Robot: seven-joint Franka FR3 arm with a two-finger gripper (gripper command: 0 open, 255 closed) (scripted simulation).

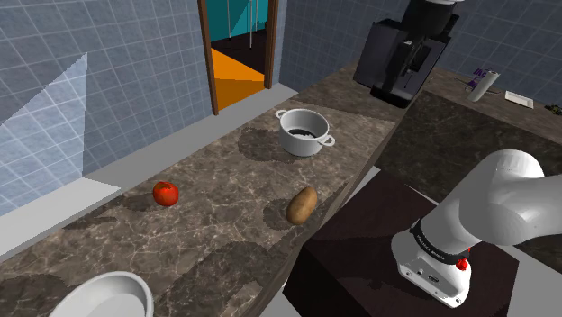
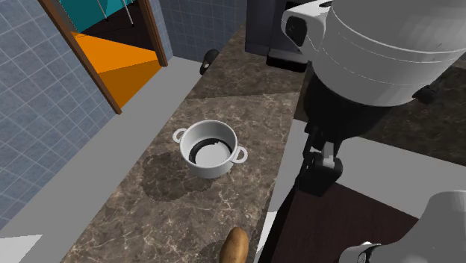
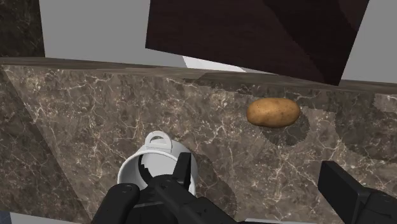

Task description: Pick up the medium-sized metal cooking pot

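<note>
I have the gripper (image 3: 251,191) open, its two black fingers standing well apart with nothing between them. In the wrist view one finger (image 3: 127,200) overlaps the pot (image 3: 156,153). I cannot tell how high above it the hand is. The pot is drawn white with a dark bottom. It stands upright on the dark marbled counter (image 1: 225,225) with a loop handle on each side, about midway between the counter's wall-side edge and the edge facing the stand (image 1: 360,243), toward the end near the open doorway (image 1: 239,54). A potato (image 1: 302,204) lies close to the stand-side edge, well apart from the pot. A red tomato (image 1: 165,193) sits nearer the wall-side edge, further along. A white bowl (image 1: 101,297) rests at the counter's opposite end from the doorway. A black appliance (image 2: 269,33) stands at the doorway end, beyond the pot. The white arm (image 1: 486,216) rises from the stand.
</note>
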